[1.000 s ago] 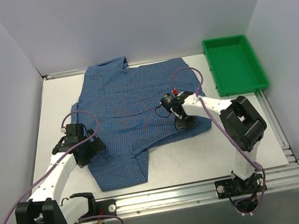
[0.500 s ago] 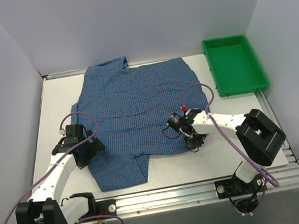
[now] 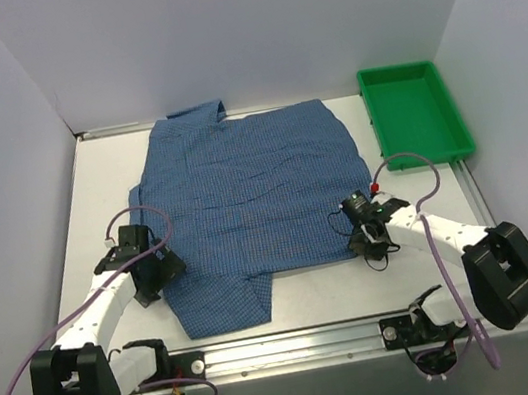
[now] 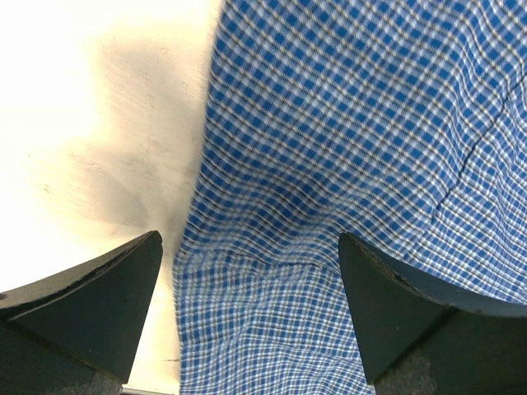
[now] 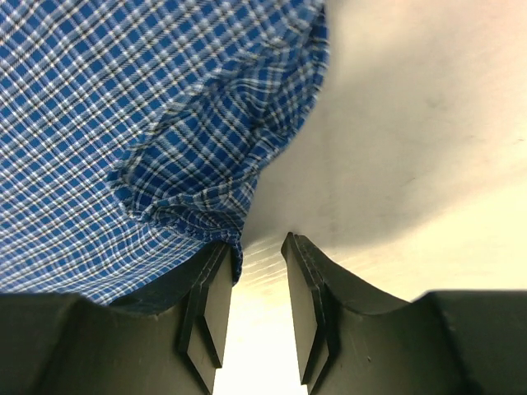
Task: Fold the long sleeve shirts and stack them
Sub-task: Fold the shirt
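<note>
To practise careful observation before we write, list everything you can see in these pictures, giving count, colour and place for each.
shirt: one, blue checked, spread flat mid-table, collar at the left edge.
tray: one, green, far right of the table.
table: one, white, under the shirt and tray.
rail: one, silver, along the near edge.
walls: three, pale grey, left, back and right.
cables: two, purple, looping along the arms.
arms: two, white and black, bases at the near edge.
left gripper: one, black, open, over the shirt's left edge.
right gripper: one, black, open, at the shirt's near right corner, cloth beside one finger.
</note>
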Motion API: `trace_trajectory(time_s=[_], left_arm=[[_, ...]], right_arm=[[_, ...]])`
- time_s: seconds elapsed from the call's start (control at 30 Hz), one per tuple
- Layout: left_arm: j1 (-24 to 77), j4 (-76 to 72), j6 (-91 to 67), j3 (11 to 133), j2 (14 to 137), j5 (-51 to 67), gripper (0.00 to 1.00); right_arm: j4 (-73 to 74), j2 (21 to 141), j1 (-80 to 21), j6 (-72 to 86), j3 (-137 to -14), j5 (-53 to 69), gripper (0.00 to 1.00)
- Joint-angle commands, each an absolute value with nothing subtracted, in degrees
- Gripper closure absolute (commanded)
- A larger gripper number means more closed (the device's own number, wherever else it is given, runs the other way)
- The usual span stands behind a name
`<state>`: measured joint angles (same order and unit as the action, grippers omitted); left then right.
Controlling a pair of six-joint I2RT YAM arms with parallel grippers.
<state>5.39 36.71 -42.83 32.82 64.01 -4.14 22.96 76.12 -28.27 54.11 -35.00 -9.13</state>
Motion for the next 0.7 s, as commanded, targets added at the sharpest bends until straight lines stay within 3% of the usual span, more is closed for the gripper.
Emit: trace_trajectory(time_s=[0.0, 0.3, 0.67], left_arm=[[4.8, 37.0, -43.5, 33.0, 64.2, -4.9, 0.03], [4.8, 36.8, -43.6, 32.7, 64.3, -4.0, 0.03], [4.8, 35.9, -43.6, 32.2, 64.9, -2.2, 0.04]], right_arm=[[22.6, 71.6, -26.0, 56.2, -30.9, -8.2, 0.67], [25.6, 57.0, -24.5, 57.6, -28.4, -13.3, 0.58], [25.0, 65.7, -18.6, 54.1, -35.2, -13.0, 0.57]])
